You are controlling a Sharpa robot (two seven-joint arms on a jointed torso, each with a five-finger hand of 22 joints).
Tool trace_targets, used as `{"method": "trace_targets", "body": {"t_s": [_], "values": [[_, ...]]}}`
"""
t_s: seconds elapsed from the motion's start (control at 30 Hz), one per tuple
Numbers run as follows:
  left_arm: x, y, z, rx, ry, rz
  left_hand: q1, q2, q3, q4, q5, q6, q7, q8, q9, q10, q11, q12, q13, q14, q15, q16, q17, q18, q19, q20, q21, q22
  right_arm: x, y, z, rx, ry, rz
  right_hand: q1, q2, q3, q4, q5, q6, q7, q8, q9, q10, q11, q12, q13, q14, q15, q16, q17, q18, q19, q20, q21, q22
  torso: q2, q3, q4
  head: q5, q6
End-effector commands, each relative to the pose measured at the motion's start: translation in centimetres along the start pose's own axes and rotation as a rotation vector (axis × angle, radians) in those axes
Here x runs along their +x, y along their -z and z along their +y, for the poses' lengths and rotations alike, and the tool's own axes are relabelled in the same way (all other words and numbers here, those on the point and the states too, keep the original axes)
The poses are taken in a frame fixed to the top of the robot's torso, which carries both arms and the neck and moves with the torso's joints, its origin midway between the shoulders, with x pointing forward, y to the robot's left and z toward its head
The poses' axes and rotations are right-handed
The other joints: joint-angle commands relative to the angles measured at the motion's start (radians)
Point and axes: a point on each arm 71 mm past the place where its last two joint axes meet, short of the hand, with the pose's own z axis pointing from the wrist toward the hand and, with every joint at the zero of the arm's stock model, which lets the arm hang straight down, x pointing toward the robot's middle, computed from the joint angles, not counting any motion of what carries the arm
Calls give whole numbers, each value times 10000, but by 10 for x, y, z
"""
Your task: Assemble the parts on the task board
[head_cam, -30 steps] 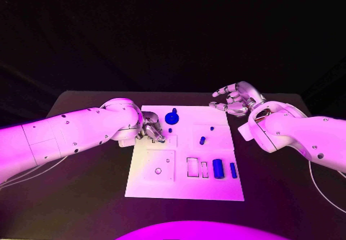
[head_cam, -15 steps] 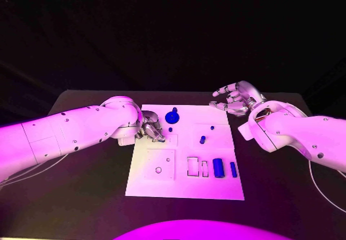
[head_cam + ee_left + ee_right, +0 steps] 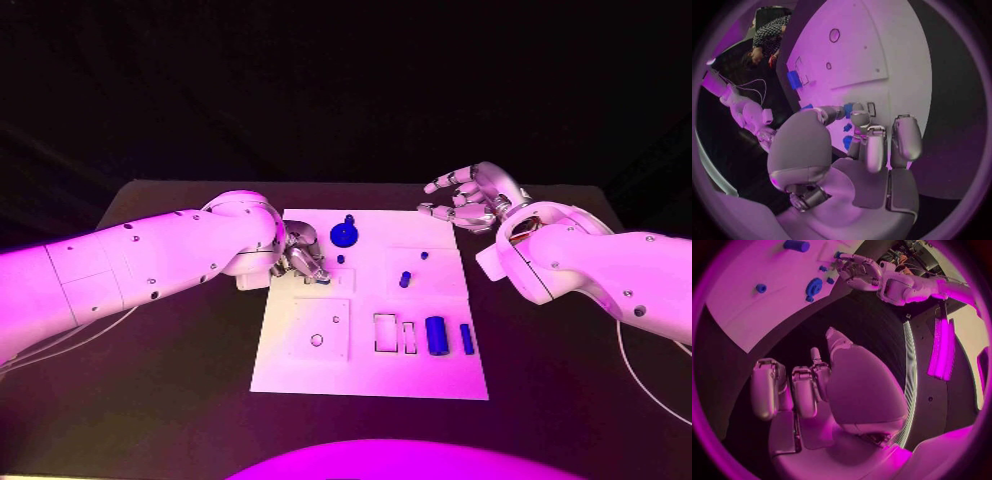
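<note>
One white task board [image 3: 368, 370] on one black table [image 3: 173, 400], two white arms each ending in a silver hand, left hand [image 3: 302, 255], right hand [image 3: 469, 200], seven blue parts [image 3: 436, 336] on the board, two long, five small

left hand [image 3: 302, 254] low with fingers [image 3: 874, 150] curled; right hand [image 3: 472, 199] raised, fingers spread, holding nothing.
</note>
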Motion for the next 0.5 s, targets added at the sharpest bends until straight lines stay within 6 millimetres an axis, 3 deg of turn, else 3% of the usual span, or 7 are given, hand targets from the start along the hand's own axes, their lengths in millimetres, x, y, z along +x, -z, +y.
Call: {"method": "trace_targets", "body": {"t_s": [0.03,0.5], "values": [[2,-2,4,-283,-234,148,13,78,2170,-2215,38,17,-17,39,19,28,-11,39,-9,1010,-65,58,2600,-81,59,2,68,9,1,0,1,-101,77,65,-70,31,36,5,-61,76,15,39,16,-58,-15,-52,989,900,9,-42,2119,134,9,36,-21,1314,5,6,-5,14,-21],[1,-7,-1,-411,-632,791,-42,73,2170,-2216,85,29,-13,36,17,48,-7,45,-9,1018,-63,71,2623,-83,60,0,70,15,1,0,1,-97,61,90,-72,25,61,-7,-60,72,13,41,15,-64,-18,-59,980,899,6,-47,2112,139,2,32,-47,1301,-14,11,1,6,-50]]}}
